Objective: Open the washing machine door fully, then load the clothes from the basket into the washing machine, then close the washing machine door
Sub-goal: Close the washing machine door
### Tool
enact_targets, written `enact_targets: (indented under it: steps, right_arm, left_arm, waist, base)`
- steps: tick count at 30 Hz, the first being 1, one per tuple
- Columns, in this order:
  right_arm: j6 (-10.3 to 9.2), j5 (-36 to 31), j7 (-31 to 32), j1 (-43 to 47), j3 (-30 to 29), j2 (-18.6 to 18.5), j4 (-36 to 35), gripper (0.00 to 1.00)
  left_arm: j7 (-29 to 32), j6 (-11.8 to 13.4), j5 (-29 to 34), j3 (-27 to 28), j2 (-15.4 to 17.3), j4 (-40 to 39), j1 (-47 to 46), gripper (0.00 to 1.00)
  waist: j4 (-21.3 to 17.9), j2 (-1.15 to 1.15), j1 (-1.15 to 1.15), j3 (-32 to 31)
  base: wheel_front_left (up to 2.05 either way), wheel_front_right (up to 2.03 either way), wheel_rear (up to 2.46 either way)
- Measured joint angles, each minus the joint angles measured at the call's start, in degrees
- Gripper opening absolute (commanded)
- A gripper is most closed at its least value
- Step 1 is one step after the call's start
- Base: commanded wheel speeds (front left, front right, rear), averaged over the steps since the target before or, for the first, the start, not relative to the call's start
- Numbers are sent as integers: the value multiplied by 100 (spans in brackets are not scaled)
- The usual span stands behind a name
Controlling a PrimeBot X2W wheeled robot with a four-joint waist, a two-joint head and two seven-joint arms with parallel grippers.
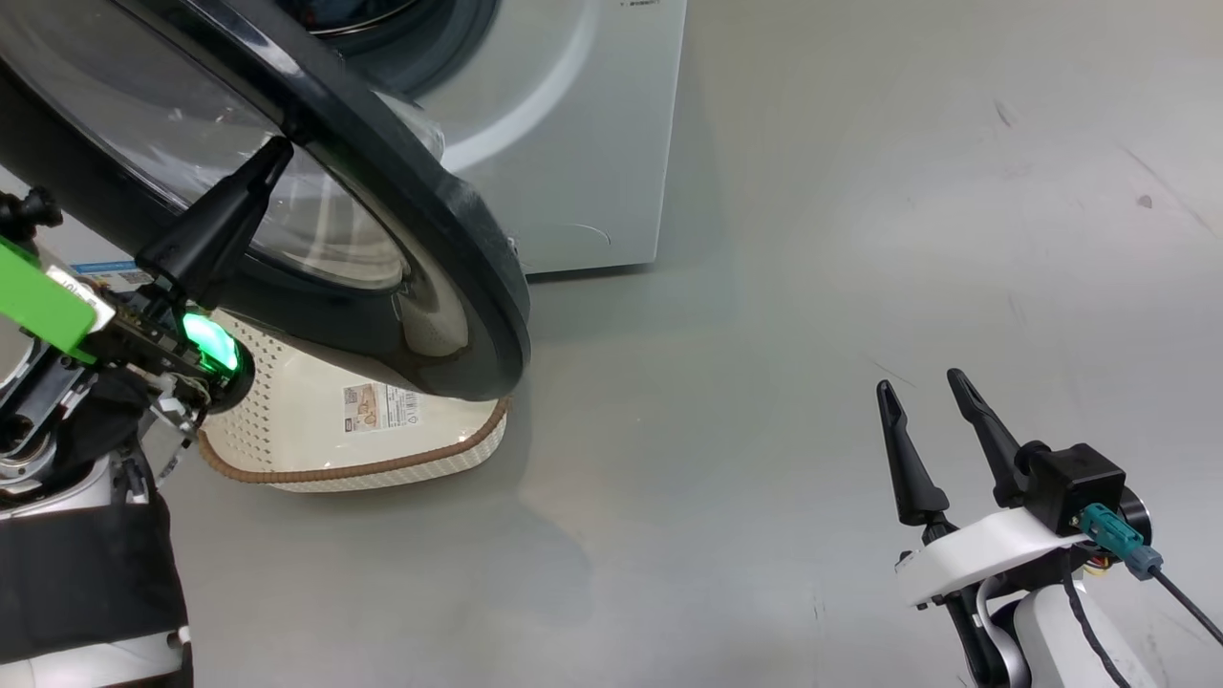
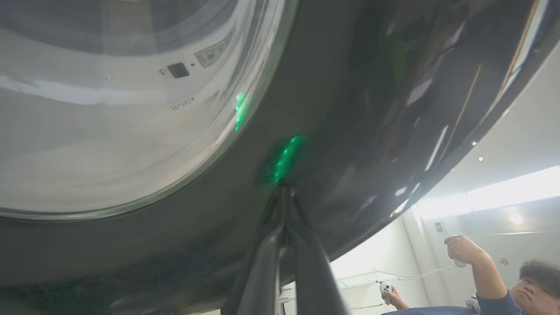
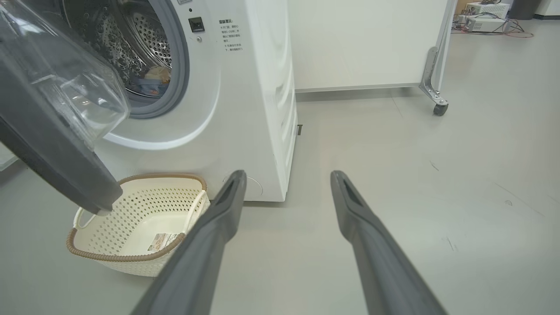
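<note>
The black round washing machine door (image 1: 449,239) stands partly open, swung out over the basket (image 1: 315,420). My left gripper (image 1: 272,158) is shut, its tips pressed against the door's glossy outer face (image 2: 306,131). The cream basket (image 3: 131,223) sits on the floor in front of the white washing machine (image 3: 245,109), with nothing but a sticker inside. Some clothes (image 3: 151,81), light blue and cream, lie inside the steel drum. My right gripper (image 1: 927,392) hangs open over bare floor to the right, well away from the machine.
A white panel on a castor (image 3: 439,109) stands behind and right of the washer. Grey floor (image 1: 860,239) stretches wide on the right. A person (image 2: 503,280) holding controllers shows at the lower right of the left wrist view.
</note>
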Motion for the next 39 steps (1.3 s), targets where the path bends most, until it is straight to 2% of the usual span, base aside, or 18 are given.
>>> enact_targets:
  steps: [15, 32, 39]
  right_arm:
    - [-1, 0, 0, -114, -208, 11, -92, 100]
    - [-1, -4, 0, -119, -312, 13, -83, 100]
    - [-1, -12, 0, -110, -304, 14, -38, 100]
  left_arm:
    - [-501, -93, 187, -103, -19, 415, -509, 0]
    - [-790, -126, -21, -294, -37, 887, -530, 0]
    - [-886, -127, -31, -294, -38, 776, -504, 0]
  waist:
    - [-375, 0, 0, 406]
    - [30, 0, 0, 158]
    - [192, 0, 0, -31]
  base:
    - [0, 0, 0]
    - [0, 0, 0]
    - [0, 0, 0]
